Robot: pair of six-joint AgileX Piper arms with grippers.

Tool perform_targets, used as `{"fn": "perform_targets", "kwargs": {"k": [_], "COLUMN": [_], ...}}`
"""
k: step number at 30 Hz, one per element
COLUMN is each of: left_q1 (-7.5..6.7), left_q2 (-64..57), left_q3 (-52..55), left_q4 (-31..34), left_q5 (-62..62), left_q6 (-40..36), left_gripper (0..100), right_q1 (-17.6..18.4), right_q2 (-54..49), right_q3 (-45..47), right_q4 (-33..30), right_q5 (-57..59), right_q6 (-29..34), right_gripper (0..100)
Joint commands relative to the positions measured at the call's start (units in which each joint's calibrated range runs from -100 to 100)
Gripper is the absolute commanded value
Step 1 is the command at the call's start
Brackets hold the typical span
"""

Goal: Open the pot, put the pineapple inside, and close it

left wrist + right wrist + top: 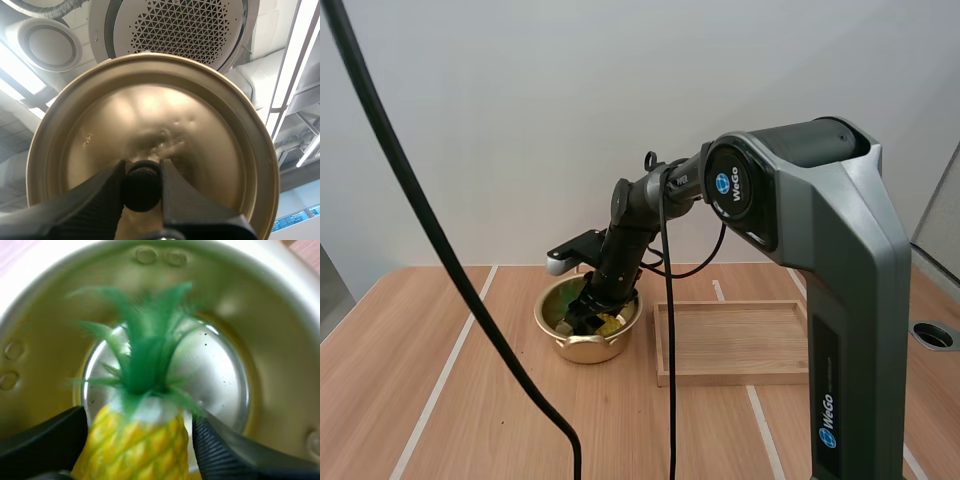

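Note:
A gold pot [570,346] stands open on the wooden table, left of the tray. My right gripper [582,318] reaches down into it. In the right wrist view the gripper [140,417] is open around a yellow pineapple [140,445] with a green crown, lying inside the pot [280,365]. A bit of the yellow pineapple [610,322] shows at the rim. My left gripper [142,167] is shut on the black knob [142,189] of the gold lid [200,130], which it holds up away from the pot.
A shallow wooden tray [735,377] lies on the table right of the pot. The table [470,400] has pale stripes running front to back. My right arm's large grey base link [840,300] stands at the front right.

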Motion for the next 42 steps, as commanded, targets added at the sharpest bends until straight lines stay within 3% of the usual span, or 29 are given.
{"fn": "perform_targets", "kwargs": {"k": [1, 12, 29, 35, 42], "left_q1": [-0.14, -0.14, -0.14, -0.14, -0.14], "left_q2": [0.04, 0.04, 0.04, 0.04, 0.04], "left_q3": [-0.25, -0.25, -0.25, -0.25, -0.25], "left_q4": [0.42, 0.42, 0.42, 0.42, 0.42], "left_q5": [-1.30, -1.30, -1.30, -1.30, -1.30], "left_q6": [-0.60, -0.60, -0.60, -0.60, -0.60], "left_gripper": [0, 0, 0, 0, 0], "right_q1": [-0.10, -0.10, -0.10, -0.10, -1.56], "right_q2": [0.16, -2.54, -24.45, -32.49, -43.14], "right_q3": [0.37, 0.08, -1.02, -1.02, -1.02], "right_q4": [-0.18, -0.92, -1.99, -6.98, -17.34], "right_q5": [1.42, 1.42, 6.74, 7.23, 10.38], "right_q6": [0.11, 0.11, 5.36, 12.49, 20.87], "right_gripper": [100, 100, 100, 100, 100]}}
